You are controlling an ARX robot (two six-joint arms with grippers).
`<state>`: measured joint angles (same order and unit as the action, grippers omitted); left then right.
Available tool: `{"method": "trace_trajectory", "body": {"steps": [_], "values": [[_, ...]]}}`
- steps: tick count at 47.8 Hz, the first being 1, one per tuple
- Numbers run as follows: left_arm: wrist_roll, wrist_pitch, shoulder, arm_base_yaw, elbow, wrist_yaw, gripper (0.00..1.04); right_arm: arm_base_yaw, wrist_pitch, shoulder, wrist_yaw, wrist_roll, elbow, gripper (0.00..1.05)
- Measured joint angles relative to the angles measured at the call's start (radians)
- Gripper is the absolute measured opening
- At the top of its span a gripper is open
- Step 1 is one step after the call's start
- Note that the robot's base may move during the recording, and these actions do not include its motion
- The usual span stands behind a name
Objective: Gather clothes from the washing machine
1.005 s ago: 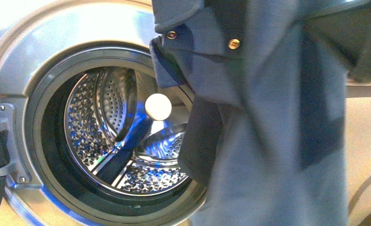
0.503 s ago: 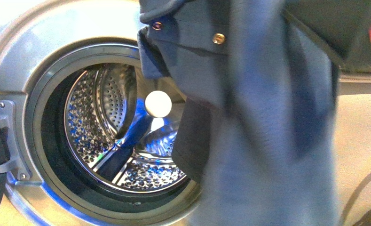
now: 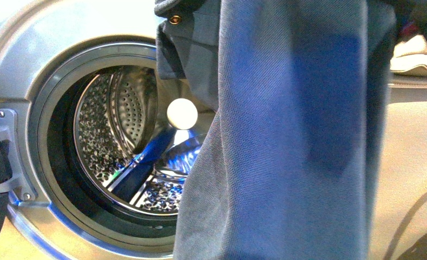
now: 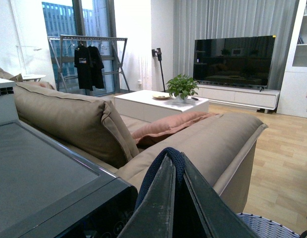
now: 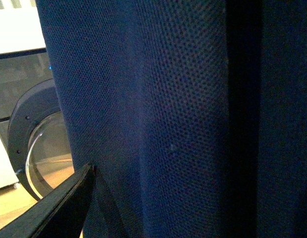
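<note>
- Front view: a blue-grey garment (image 3: pixel 287 135) hangs close before the lens, raised clear of the open washing machine (image 3: pixel 16 65).
- Left gripper (image 4: pixel 174 162) has its jaws clamped on a navy hem (image 4: pixel 163 154), held high, probably so the cloth swings free toward the woven basket (image 4: pixel 267 225) nearby.
- Right gripper (image 5: pixel 81 186) lies against the cloth; I cannot tell how its jaws stand.
- Behind, the steel drum (image 3: pixel 119 124) shows no more clothes.
</note>
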<state>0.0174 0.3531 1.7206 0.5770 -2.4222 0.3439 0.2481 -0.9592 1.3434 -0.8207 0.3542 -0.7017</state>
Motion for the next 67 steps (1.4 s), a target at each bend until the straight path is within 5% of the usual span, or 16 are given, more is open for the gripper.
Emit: {"method": "trace_trajectory", "body": {"steps": [28, 40, 48, 56, 67], "values": [[0.000, 0.000, 0.000, 0.000, 0.000, 0.000, 0.05, 0.080, 0.014, 0.163, 0.199, 0.000, -0.155, 0.96], [0.000, 0.000, 0.000, 0.000, 0.000, 0.000, 0.05, 0.115, 0.042, 0.174, 0.341, -0.052, -0.173, 0.48], [0.000, 0.000, 0.000, 0.000, 0.000, 0.000, 0.05, 0.090, 0.034, 0.174, 0.362, -0.062, -0.173, 0.25], [-0.003, 0.000, 0.000, 0.000, -0.005, 0.000, 0.28, 0.051, 0.014, 0.162, 0.386, -0.053, -0.171, 0.05], [-0.002, 0.000, -0.001, 0.000, -0.009, 0.000, 0.63, -0.012, 0.018, 0.073, 0.409, -0.023, -0.170, 0.04]]}}
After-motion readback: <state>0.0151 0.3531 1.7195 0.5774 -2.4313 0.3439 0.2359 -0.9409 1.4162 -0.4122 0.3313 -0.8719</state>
